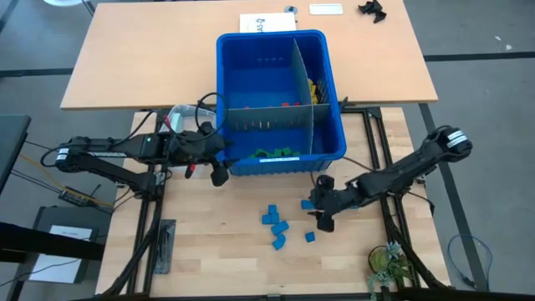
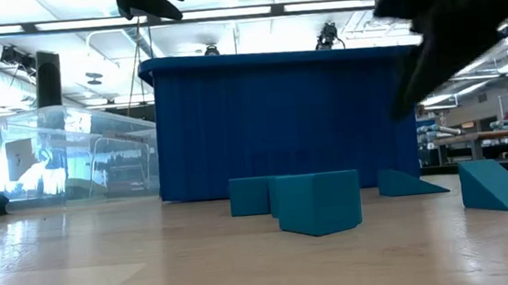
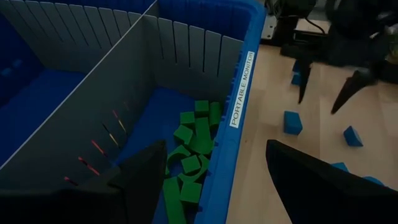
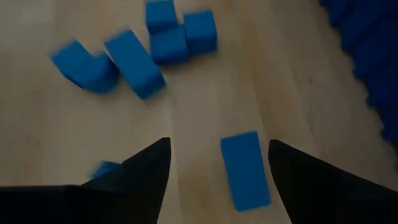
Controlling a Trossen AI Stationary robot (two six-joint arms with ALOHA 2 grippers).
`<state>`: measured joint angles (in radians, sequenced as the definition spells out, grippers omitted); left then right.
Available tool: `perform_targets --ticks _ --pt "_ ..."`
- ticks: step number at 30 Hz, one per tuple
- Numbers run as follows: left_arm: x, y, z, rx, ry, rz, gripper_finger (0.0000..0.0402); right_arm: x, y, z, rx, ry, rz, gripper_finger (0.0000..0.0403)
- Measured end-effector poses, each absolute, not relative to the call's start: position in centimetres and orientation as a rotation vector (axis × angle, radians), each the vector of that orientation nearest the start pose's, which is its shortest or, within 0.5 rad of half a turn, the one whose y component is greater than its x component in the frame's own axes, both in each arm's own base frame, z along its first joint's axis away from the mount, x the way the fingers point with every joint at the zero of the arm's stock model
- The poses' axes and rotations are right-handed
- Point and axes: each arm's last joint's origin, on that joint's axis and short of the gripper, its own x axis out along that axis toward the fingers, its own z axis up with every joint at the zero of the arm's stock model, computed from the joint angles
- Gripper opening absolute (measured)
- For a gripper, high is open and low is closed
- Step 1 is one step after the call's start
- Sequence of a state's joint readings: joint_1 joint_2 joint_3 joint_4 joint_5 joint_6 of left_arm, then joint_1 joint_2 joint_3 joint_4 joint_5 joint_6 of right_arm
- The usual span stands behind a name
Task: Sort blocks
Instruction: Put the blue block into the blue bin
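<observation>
Several blue blocks [image 1: 276, 226] lie loose on the wooden table in front of the blue bin [image 1: 251, 58]. Green blocks [image 3: 193, 155] fill the bin's near compartment; yellow blocks [image 1: 313, 92] lie in its far right one, red blocks in its far left one. My right gripper [image 4: 219, 142] stands open and slanting down just above the table, with one flat blue block [image 4: 244, 168] lying between its fingers, untouched. My left gripper [image 3: 216, 144] is open and holds nothing; it hangs over the bin's near wall [image 3: 239, 93] at the near left corner, one finger above the green blocks.
A small clear tub [image 1: 180, 117] stands left of the bin. A second table behind carries papers [image 1: 267, 23]. A small plant [image 1: 389, 263] sits at the near right corner. Bare wood lies left of the blue blocks [image 1: 209, 234].
</observation>
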<state>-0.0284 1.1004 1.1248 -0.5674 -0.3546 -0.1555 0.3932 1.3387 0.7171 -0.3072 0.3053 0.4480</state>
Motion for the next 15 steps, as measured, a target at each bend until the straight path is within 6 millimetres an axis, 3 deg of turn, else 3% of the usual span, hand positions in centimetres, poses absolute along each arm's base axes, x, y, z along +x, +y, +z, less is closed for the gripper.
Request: perform_targets --ticks 6,15 --pt "22.5 0.4 35.6 -0.046 0.509 0.359 0.0284 23.7 7.8 15.7 0.046 0.920 -0.130 0.0298" --pt "22.5 0.4 35.6 -0.056 0.507 0.362 0.0284 25.3 7.0 12.3 -0.094 0.935 -0.068 0.0293"
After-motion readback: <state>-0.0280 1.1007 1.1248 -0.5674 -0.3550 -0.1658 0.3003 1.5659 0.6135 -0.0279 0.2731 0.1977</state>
